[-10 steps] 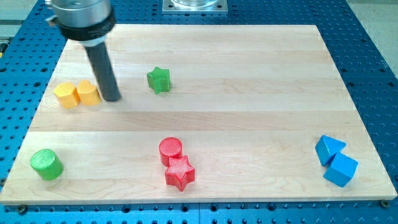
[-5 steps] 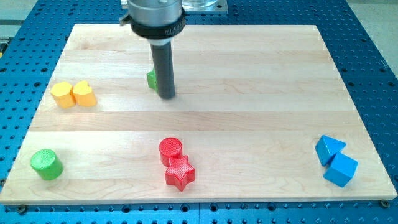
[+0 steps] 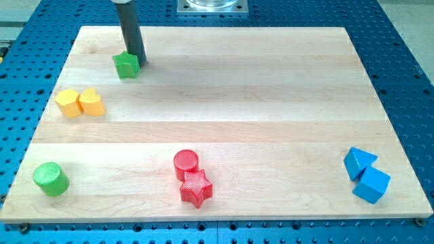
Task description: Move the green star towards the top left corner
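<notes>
The green star (image 3: 126, 66) lies on the wooden board (image 3: 271, 102) near its top left. My tip (image 3: 139, 62) stands right against the star's right side, touching it. The dark rod rises from there out of the view's top.
Two yellow blocks (image 3: 80, 102) sit side by side at the view's left. A green cylinder (image 3: 51, 179) stands at the bottom left. A red cylinder (image 3: 186, 163) and a red star (image 3: 196, 188) touch at the bottom middle. Two blue blocks (image 3: 366, 175) lie at the bottom right.
My tip went from beside the yellow blocks to the star's right side, then pushed the green star up and to the left. The yellow blocks have shifted slightly left; the other blocks have not moved.
</notes>
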